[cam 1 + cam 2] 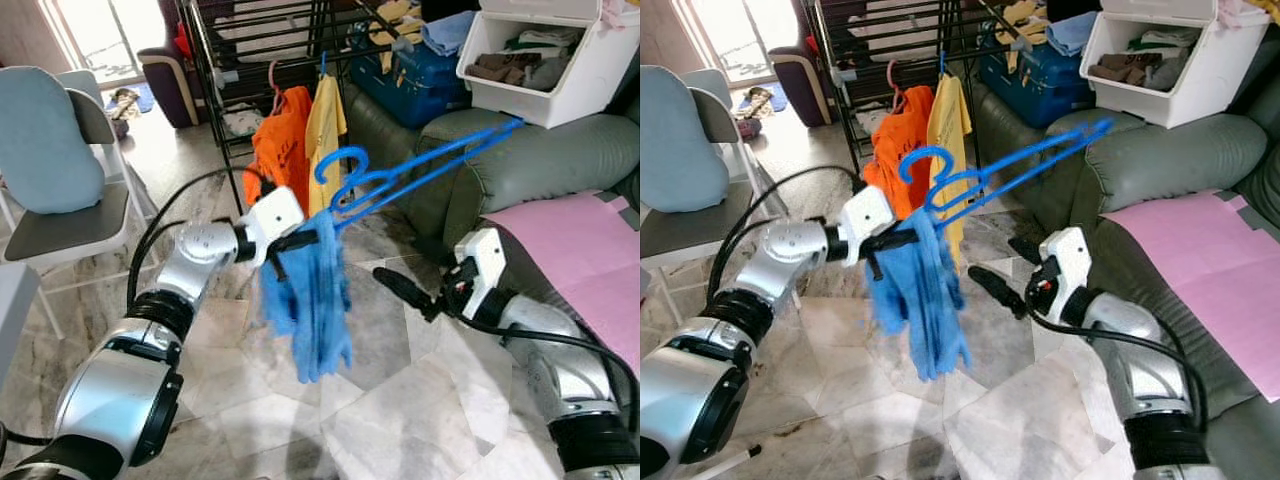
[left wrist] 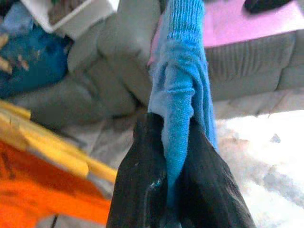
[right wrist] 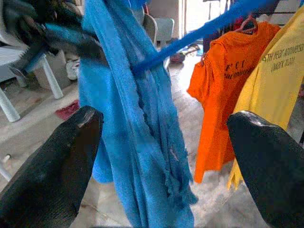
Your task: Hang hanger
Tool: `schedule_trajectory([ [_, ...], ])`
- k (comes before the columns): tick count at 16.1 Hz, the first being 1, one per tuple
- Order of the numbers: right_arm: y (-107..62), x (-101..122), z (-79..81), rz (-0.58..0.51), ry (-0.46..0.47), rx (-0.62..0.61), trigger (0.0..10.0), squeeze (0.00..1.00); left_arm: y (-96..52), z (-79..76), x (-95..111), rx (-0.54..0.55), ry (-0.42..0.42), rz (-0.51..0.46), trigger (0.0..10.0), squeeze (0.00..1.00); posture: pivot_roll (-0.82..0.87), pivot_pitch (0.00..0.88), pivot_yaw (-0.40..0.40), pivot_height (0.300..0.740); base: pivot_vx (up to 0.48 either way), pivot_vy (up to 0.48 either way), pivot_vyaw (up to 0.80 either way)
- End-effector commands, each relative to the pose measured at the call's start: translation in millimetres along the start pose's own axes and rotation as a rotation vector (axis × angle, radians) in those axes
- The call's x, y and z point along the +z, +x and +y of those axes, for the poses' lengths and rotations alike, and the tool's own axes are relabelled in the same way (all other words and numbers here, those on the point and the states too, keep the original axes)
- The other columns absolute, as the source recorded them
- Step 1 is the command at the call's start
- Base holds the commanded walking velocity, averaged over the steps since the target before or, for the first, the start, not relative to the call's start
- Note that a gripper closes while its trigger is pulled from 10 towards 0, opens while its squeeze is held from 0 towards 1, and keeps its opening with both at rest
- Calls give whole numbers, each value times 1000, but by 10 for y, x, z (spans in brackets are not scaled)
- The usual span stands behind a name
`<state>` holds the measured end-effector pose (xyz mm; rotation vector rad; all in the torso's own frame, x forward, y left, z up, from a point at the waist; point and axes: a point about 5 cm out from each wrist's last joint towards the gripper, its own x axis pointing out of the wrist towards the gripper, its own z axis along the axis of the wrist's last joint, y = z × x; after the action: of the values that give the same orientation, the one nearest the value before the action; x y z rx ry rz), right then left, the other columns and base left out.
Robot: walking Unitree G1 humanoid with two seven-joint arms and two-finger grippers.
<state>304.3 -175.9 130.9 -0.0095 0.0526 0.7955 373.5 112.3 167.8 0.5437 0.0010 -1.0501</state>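
Two tools show: your left tool [image 1: 300,242] is clenched on the blue cloth [image 1: 310,300] draped over the blue hanger [image 1: 420,165], which sticks out toward the sofa [image 1: 560,160]. Your right tool [image 3: 161,156] is spread wide, gripping nothing, just beside the cloth. Behind the cloth, an orange shirt [image 1: 282,145] and a yellow shirt [image 1: 326,130] hang on the rack [image 1: 215,70].

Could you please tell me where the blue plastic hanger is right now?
The blue plastic hanger is in mid-air at the centre of the head views, carrying a blue cloth pinched by the left end effector, just in front of the black drying rack.
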Motion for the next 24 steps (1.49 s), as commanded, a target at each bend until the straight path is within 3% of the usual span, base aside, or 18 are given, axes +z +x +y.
schedule_trajectory([
  [1,52,40,-8,-4,-21,-1,10000,541,-29,53,138,-13,29,-73,0,0,-180,0,64,740,0,0,0],
  [2,56,28,-27,-1,-32,-22,10000,522,-37,29,213,-69,55,-117,0,0,-182,0,67,740,0,0,0],
  [4,58,7,-61,2,-33,-45,10000,322,-34,-6,324,-129,84,-181,0,0,-185,0,68,740,0,0,0],
  [5,59,-3,-65,4,-33,-50,10000,278,-31,-14,348,-141,90,-190,0,0,-185,0,68,740,0,0,0],
  [6,61,-27,-71,13,-37,-60,10000,0,-20,-26,404,-161,96,-212,0,0,-185,0,67,740,0,0,0],
  [10,73,-229,-75,124,-47,-82,10000,0,-20,-57,845,-225,92,-394,0,0,-179,0,64,740,0,0,0],
  [12,58,-349,-99,192,-27,-110,10000,0,-44,1,1058,-209,33,-494,0,0,-174,0,59,740,0,0,0],
  [14,-148,-597,-105,325,36,-132,10000,0,-113,115,1204,-167,-15,-560,0,0,-166,0,52,740,0,0,0],
  [15,-185,-626,-107,338,48,-136,10000,0,-130,124,1210,-162,-22,-562,0,0,-162,0,49,740,0,0,0],
  [16,-325,-713,-122,376,75,-161,4706,0,-171,156,1190,-145,-23,-547,0,0,-164,0,49,740,0,0,0],
  [17,-457,-788,-145,415,89,-192,3216,0,-206,180,1154,-130,-30,-530,0,0,-169,0,49,740,0,0,0],
  [18,-731,-879,-241,478,94,-280,0,0,-274,245,1109,-103,-86,-531,0,0,-178,0,53,740,0,0,0],
  [21,-1060,-811,-521,509,63,-490,0,0,-365,355,960,-39,-118,-477,0,0,-194,0,60,740,0,0,0],
  [24,-1168,-557,-824,445,-7,-689,0,0,-387,335,714,-19,-137,-383,0,0,-197,0,57,740,0,0,0],
])
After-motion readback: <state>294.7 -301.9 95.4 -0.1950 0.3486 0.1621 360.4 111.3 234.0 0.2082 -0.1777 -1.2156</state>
